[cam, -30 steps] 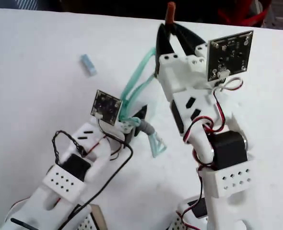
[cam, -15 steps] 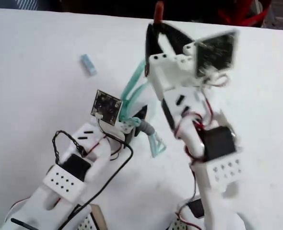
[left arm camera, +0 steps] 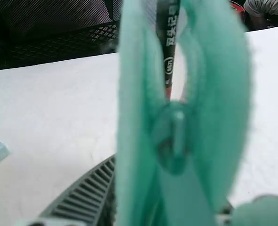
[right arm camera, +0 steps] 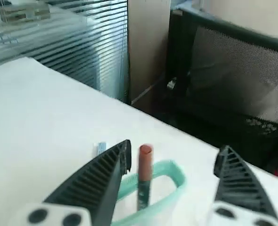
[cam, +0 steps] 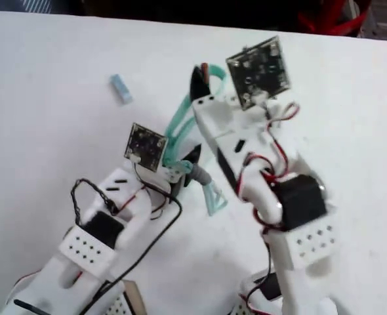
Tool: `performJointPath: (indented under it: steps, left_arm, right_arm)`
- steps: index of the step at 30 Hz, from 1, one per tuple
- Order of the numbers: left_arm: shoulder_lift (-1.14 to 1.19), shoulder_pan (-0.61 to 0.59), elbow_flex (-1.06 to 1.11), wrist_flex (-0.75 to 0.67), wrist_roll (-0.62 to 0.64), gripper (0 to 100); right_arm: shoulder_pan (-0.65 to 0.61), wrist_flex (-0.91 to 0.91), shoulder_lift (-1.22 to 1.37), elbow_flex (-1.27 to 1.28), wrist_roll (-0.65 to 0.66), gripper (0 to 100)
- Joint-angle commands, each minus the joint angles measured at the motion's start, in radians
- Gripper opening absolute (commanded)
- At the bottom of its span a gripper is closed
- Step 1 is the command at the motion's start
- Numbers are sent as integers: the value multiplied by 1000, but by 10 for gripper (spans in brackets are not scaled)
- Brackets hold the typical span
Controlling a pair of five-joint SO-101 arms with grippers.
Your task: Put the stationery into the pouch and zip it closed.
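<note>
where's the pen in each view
High view: the pen pokes up from the far end of the teal pouch, red cap showing.
Left wrist view: its dark barrel stands in the pouch's open mouth.
Right wrist view: upright inside the pouch rim, between the right gripper's open jaws.
Shared landmark: the teal pouch.

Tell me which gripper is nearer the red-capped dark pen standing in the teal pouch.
Right. The right gripper, open, straddles the red-capped dark pen; the left gripper clamps the teal pouch at its other end.
</note>
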Motion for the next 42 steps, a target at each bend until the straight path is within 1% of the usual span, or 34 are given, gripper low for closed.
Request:
performJointPath:
  steps: [1, 4, 7, 10, 14, 17, 19, 21, 24, 30, 33, 39, 42]
  left_arm:
    - [-21, -4, -38, -3, 9, 158]
    - [-21, -1, -38, -3, 9, 158]
    - [-21, -1, -38, -3, 9, 158]
    - [-21, -1, -38, -3, 9, 158]
    - [-21, -2, -38, -3, 9, 158]
    - [-21, -2, -38, -3, 9, 158]
    - [-21, -2, -38, -3, 9, 158]
    - [-21, -2, -38, -3, 9, 158]
    - [-21, -4, -38, -3, 9, 158]
    - [-21, -2, -38, -3, 9, 158]
    - [-21, -1, -38, -3, 9, 158]
    - [-21, -2, -38, -3, 9, 158]
    - [-21, -4, -38, -3, 9, 158]
  right_arm:
    - [33, 53, 59, -198, 25, 294]
    - [68, 145, 214, -353, 26, 287]
    - [73, 272, 400, -523, 29, 258]
    - [64, 412, 521, -706, 23, 241]
    - [-25, 611, 541, -911, 40, 241]
    - [-67, 722, 519, -1005, 166, 241]
    - [-70, 794, 509, -1028, 255, 241]
    - [-58, 814, 493, -1002, 313, 241]
    - [-28, 811, 452, -879, 353, 241]
    - [-131, 794, 288, -617, 422, 241]
    - [-165, 725, 186, -497, 419, 241]
    - [-171, 492, 93, -183, 411, 241]
    - [-196, 433, 65, -132, 371, 241]
